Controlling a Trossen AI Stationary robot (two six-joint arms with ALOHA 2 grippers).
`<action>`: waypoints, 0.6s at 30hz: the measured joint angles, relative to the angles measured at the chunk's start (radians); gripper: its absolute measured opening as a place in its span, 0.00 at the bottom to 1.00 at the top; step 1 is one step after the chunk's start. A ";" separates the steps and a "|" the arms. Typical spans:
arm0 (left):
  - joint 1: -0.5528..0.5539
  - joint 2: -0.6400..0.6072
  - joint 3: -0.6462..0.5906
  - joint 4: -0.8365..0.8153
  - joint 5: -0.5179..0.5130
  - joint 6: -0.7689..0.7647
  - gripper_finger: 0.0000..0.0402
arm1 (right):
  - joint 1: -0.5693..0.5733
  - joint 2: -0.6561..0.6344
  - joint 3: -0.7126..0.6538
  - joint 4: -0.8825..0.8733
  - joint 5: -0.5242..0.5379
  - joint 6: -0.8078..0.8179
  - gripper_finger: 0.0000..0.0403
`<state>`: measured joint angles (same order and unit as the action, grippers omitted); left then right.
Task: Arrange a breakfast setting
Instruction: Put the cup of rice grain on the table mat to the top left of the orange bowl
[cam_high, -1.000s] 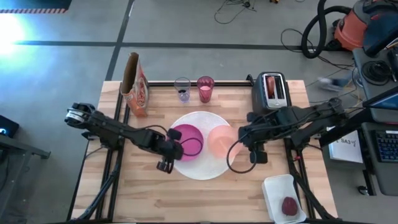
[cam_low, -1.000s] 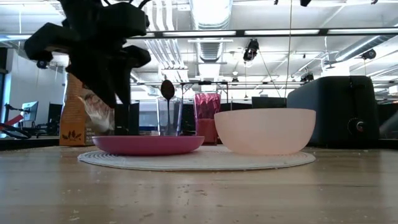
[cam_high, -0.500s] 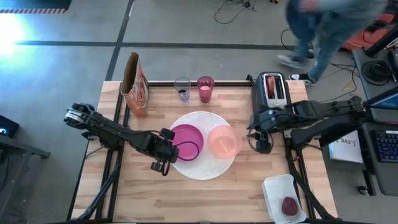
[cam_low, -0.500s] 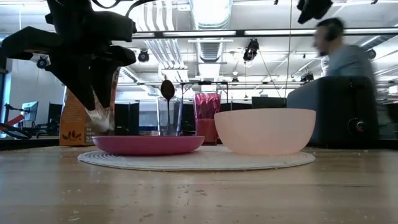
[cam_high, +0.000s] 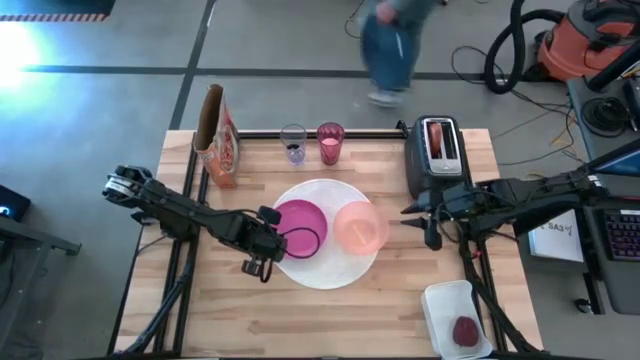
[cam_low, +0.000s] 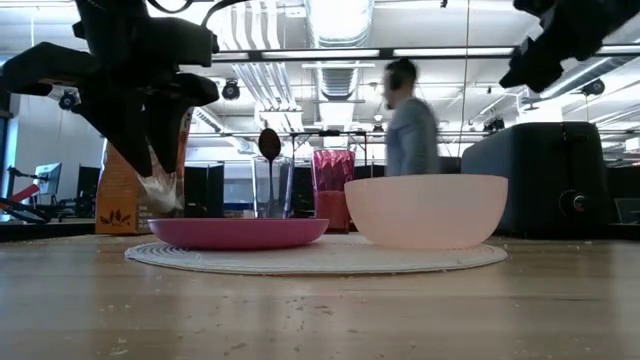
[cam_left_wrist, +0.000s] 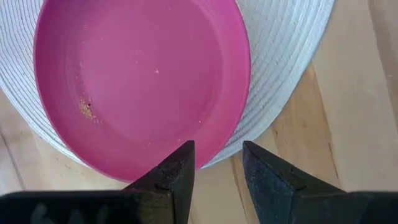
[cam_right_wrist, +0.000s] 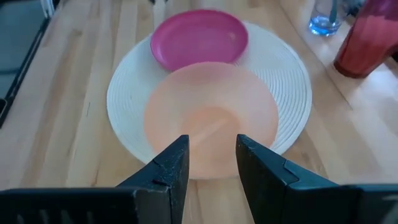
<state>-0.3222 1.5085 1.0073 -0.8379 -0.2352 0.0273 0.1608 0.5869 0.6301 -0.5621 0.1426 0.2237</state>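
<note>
A big white round disc (cam_high: 325, 265) lies mid-table. On it rest a magenta plate (cam_high: 300, 228) and a translucent pink bowl (cam_high: 360, 227), side by side. My left gripper (cam_high: 272, 242) is open and hovers over the plate's left rim (cam_left_wrist: 217, 152). My right gripper (cam_high: 408, 212) is open and empty, raised to the right of the bowl (cam_right_wrist: 211, 146). A pink tumbler (cam_high: 330, 143) and a clear glass (cam_high: 293, 143) stand at the far edge. The blue-handled spoon (cam_low: 268, 145) stands in the glass, bowl end up. Round toasted bread (cam_high: 437, 135) sticks out of the toaster (cam_high: 438, 160). A small dark-red fruit (cam_high: 465, 332) lies in a white tray.
A cereal bag (cam_high: 218, 135) stands at the far left corner. The white tray (cam_high: 445, 300) sits at the near right corner. A person (cam_high: 395, 40) walks past beyond the far edge. Bare wood shows along the near edge (cam_high: 300, 320).
My right gripper has drawn back from the bowl's right side toward the table's right edge and come down a little. My left gripper has shifted a little toward the left edge, then held still. Plate and bowl have stayed put. A person has walked across behind the table.
</note>
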 joint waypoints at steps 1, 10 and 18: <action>0.000 0.000 0.000 0.006 0.000 -0.002 0.29 | 0.000 -0.025 -0.026 0.022 0.013 0.000 0.30; 0.000 0.000 0.000 -0.004 0.000 -0.011 0.29 | -0.001 -0.241 -0.254 0.221 0.069 -0.022 0.30; 0.003 -0.001 0.000 -0.019 0.000 -0.011 0.29 | 0.000 -0.339 -0.408 0.423 0.084 -0.021 0.29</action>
<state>-0.3191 1.5078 1.0073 -0.8570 -0.2356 0.0166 0.1608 0.2479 0.2220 -0.1389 0.2269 0.2032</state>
